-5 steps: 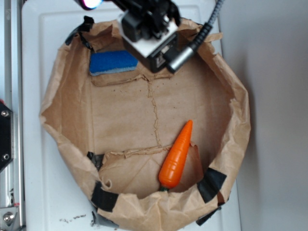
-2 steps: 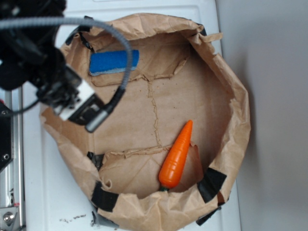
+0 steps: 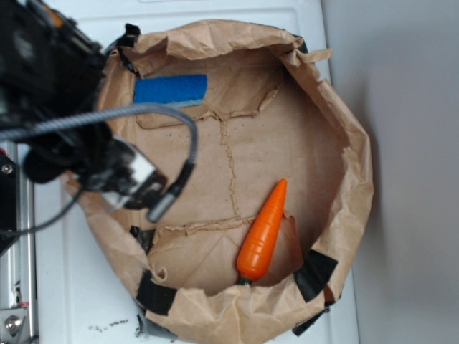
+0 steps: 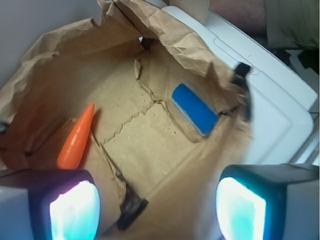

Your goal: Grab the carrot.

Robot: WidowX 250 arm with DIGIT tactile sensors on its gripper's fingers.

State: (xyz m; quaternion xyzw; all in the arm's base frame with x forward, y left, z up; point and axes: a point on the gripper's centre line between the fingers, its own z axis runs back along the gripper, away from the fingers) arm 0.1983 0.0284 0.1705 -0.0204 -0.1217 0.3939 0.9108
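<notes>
- The gripper (image 4: 157, 207) has its two lit fingers (image 4: 75, 210) set wide apart with nothing between them; seen from the wrist, only brown paper shows in the gap.
- In the exterior view the arm (image 3: 64, 136) sits over the left rim of the paper bag (image 3: 344, 136), a grey cable (image 3: 129, 115) looping across it; it looks blurred.
- The carrot (image 3: 263, 233) lies flat on the bag floor near the lower right wall, pointed tip up and away from the rim, well apart from the gripper; the green stub is barely visible.
- A blue sponge (image 3: 171, 91) rests at the upper left of the floor, apart from the carrot.
- Progress, as I judge it: nothing grasped yet; the whole approach, descent and closing on the carrot are still to come.
</notes>
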